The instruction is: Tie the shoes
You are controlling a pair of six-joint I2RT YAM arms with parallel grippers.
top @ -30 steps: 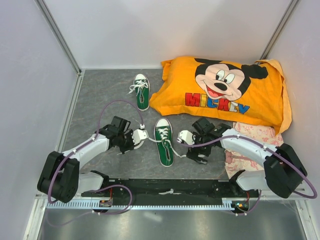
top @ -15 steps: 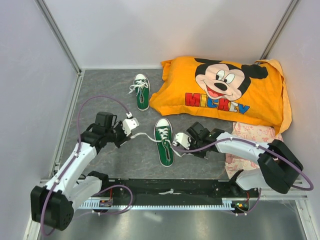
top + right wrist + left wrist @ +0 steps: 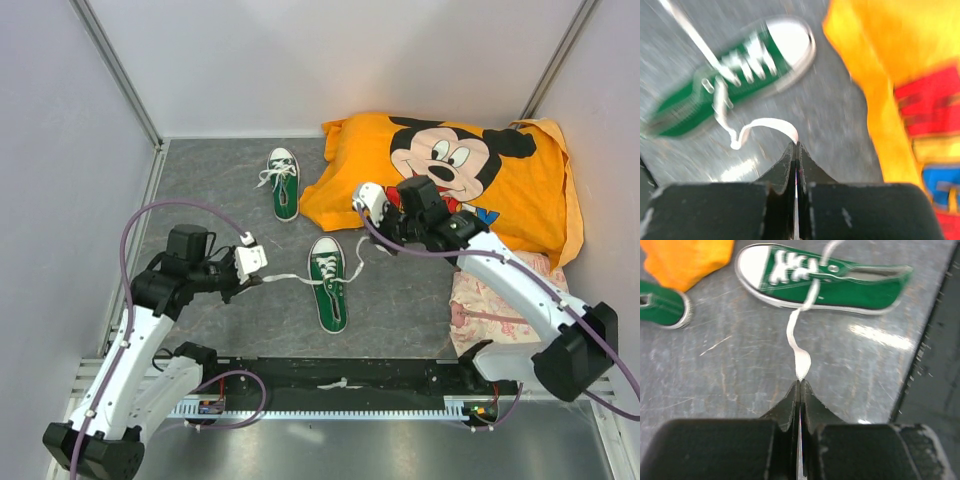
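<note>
My left gripper is pressed fully closed, with the end of the left lace pinched between the fingertips. That lace runs nearly straight across the grey table to the eyelets of the near shoe. My right gripper is closed just as tightly on the tip of the right lace, which curls in a slack loop back to the same shoe. In the top view my right gripper sits over the near left edge of the orange Mickey Mouse pillow, and my left gripper is out to the left of the near shoe. That shoe lies on its sole in the middle of the table, between my two grippers, with its white toe cap pointing far. The far shoe lies further back and to the left, just beside the pillow's left edge, toe also pointing far, its laces loose over its tongue and left side. A pink patterned cloth lies at the near right, below my right arm.
</note>
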